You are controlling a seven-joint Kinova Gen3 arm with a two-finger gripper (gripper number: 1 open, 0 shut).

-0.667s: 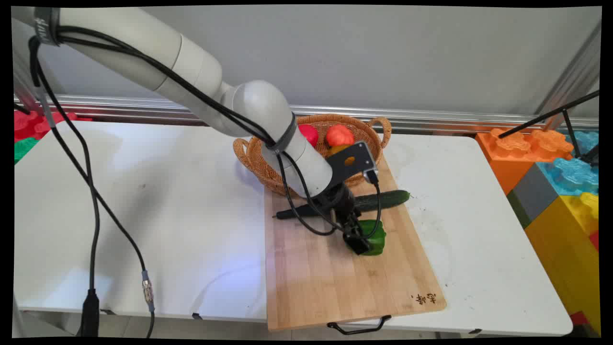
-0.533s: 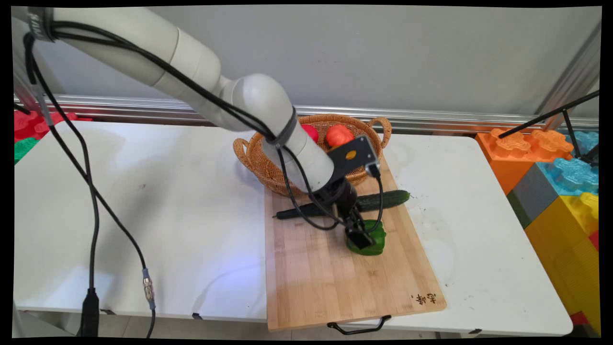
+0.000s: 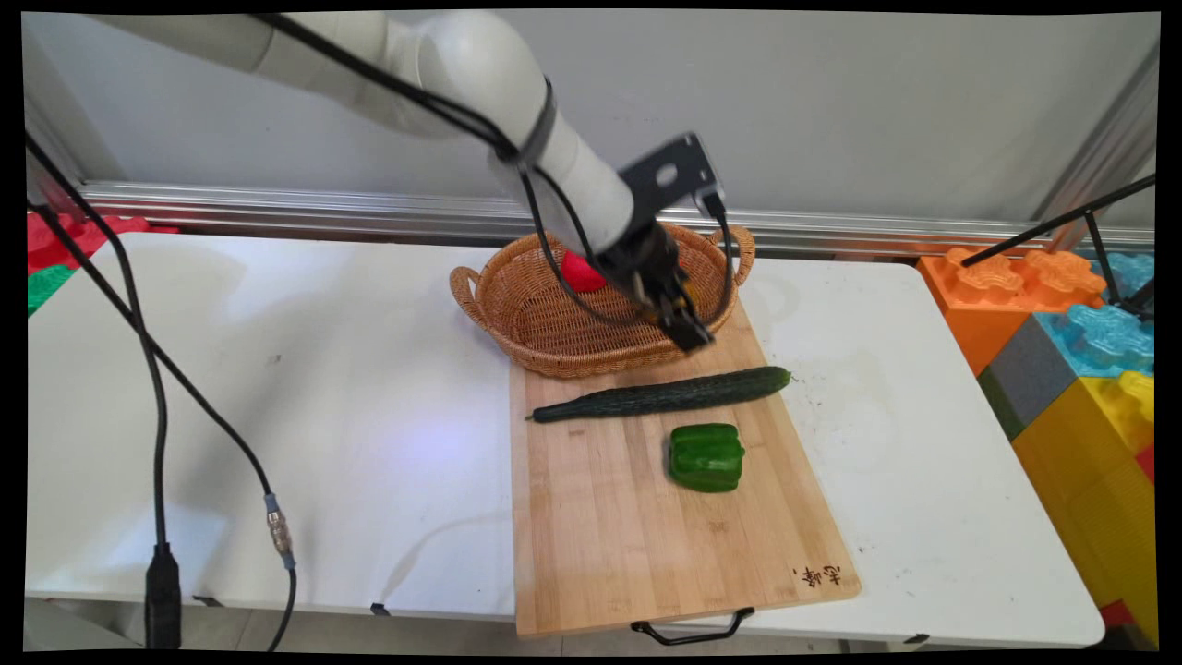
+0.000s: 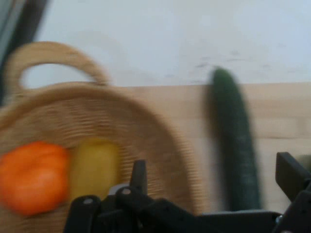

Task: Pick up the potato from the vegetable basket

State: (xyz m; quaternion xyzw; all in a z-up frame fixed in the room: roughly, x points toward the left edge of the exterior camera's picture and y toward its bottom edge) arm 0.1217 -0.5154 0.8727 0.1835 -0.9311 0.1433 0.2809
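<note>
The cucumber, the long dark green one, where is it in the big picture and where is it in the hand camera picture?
Main view: the cucumber lies crosswise on the wooden cutting board, between the basket and the green pepper.
Hand view: the cucumber runs up and down, right of centre.
Shared landmark: the basket, beside the cucumber in both views.

You've got bright, even light from above in both views. Soft, faint shadows lie on the white table (image 3: 277, 369) left of the wooden board (image 3: 600, 536); thin cable (image 3: 148, 351) shadow curves near the front edge. Slight pale sheen mid-table.
</note>
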